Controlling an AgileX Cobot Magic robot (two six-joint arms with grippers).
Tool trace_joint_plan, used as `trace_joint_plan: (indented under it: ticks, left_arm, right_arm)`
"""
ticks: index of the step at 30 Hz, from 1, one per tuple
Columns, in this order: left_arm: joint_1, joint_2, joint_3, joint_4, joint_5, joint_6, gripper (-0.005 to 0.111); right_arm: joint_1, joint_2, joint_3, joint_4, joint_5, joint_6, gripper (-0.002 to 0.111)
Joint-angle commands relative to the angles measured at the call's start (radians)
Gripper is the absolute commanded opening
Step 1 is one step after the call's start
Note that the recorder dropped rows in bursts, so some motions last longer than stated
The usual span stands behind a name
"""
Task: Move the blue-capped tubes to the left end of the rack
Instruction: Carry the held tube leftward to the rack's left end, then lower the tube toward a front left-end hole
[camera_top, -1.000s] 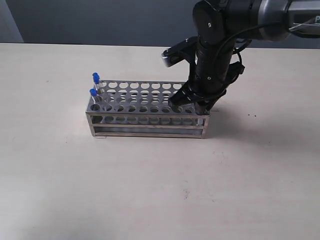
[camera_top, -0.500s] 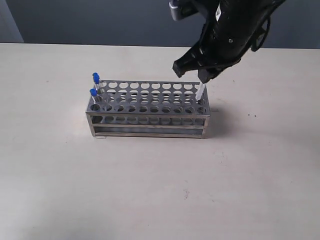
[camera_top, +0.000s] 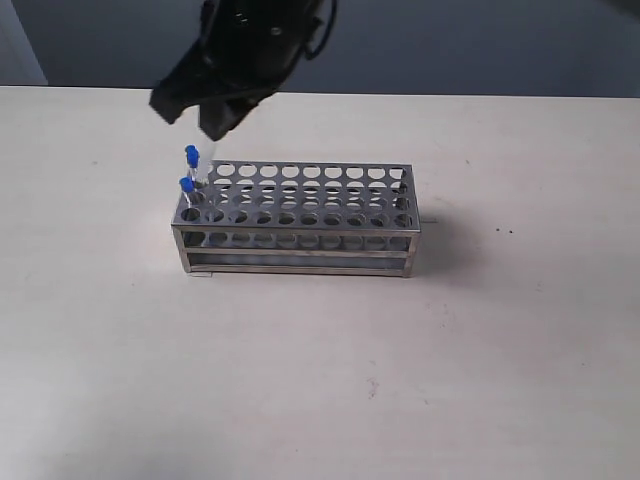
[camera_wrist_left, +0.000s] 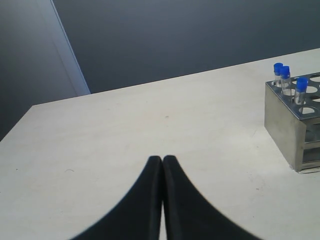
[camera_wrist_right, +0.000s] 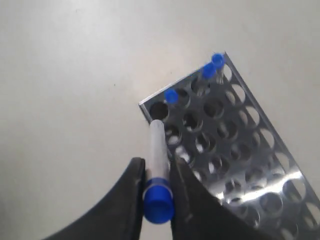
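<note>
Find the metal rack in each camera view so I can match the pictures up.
Exterior view: the rack stands on the table, slightly left of the picture's centre.
Left wrist view: only one end shows, cut off by the picture's right edge.
Right wrist view: seen from above, filling the picture's lower right.
Shared landmark: the blue-capped tubes standing at one end.

Table (camera_top: 500, 360): pale beige, matte. Directly on it: metal rack (camera_top: 300, 252), standing flat, approx. centre, slightly toward 11 o'clock. Small dark mark (camera_top: 371, 386) on surface at 5 o'clock of rack.
</note>
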Motion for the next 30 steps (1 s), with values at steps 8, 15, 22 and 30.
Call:
trace_joint_plan:
  ticks: [8,15,22,30]
  left_arm:
    - [-0.013,0.004,-0.002,0.004,-0.013,-0.003,0.0]
    - [-0.013,0.004,-0.002,0.004,-0.013,-0.003,0.0]
    - [-0.013,0.004,-0.002,0.004,-0.013,-0.003,0.0]
    - [-0.013,0.004,-0.002,0.004,-0.013,-0.003,0.0]
  right_arm:
    - [0.021,0.195,-0.213,-0.019,0.015,0.037,-0.001]
    - [0.02,0.195,-0.213,-0.076,0.015,0.059,-0.001]
    - [0.02,0.195,-0.213,-0.034,0.015,0.066,-0.001]
    - [0.02,0.206,-0.183,-0.075,0.015,0.084,-0.001]
